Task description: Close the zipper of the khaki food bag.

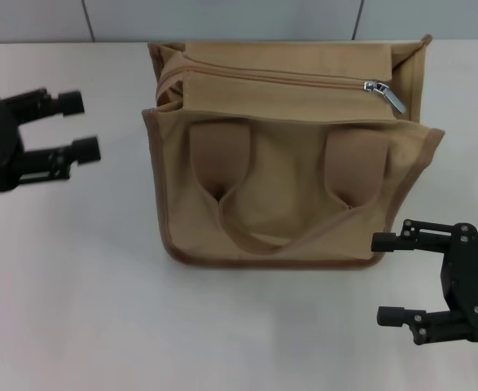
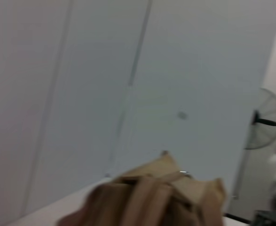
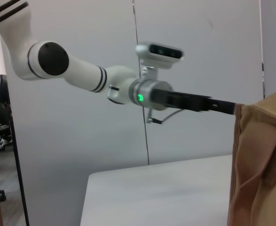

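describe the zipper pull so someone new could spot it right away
Start at the khaki food bag in the middle of the white table. Follow the zipper across its top toward the robot's right end. The pull tab sits there, the only shiny silver metal on the tan fabric.

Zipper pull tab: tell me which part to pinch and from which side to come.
Probably pinch the free silver end of the zipper pull tab, coming from above on the bag's right. The tab lies flat on the khaki food bag, angled toward the right tool, which is open.
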You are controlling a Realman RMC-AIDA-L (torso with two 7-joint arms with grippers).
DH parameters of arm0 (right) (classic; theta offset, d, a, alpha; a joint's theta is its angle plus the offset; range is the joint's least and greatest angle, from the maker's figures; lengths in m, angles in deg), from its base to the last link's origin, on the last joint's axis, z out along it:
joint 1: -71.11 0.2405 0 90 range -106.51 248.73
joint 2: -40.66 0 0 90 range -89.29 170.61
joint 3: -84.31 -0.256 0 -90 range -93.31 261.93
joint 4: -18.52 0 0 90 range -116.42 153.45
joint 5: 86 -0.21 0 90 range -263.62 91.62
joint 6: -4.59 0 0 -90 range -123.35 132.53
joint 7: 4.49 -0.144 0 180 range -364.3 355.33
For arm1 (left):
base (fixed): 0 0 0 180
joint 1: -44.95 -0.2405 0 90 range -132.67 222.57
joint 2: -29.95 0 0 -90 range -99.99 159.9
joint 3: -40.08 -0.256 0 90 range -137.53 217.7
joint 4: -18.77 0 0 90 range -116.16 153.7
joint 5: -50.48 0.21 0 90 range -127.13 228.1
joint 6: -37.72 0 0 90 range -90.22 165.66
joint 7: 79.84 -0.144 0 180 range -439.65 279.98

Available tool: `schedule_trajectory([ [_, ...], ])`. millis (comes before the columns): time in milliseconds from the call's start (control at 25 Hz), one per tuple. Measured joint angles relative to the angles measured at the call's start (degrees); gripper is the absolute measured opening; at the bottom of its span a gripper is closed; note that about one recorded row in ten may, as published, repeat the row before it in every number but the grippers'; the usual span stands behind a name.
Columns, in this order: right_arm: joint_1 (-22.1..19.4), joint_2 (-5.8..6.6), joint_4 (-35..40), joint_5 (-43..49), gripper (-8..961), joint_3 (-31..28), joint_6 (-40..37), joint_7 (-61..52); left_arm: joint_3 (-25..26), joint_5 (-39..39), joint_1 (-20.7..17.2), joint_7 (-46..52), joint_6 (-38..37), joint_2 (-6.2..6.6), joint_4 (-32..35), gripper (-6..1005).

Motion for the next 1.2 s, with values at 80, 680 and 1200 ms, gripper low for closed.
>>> schedule_trajectory([
  [80, 0.09, -0.03, -0.80, 0.00, 798, 0.00, 0.25, 0.00, -0.30, 0.29, -0.37, -0.55, -3.58, -0.10, 0.15, 790],
  [680, 1.26, -0.21, -7.33, 0.00, 798, 1.52, 4.97, 1.31, -14.38, 2.87, 0.41, -25.93, 2.07, -8.87, -12.89, 832],
  [1200, 2.38, -0.81, -8.29, -0.02, 799, 4.45, 8.59, 1.45, -16.28, 2.97, 1.36, -30.51, 5.58, -9.05, -18.44, 832],
])
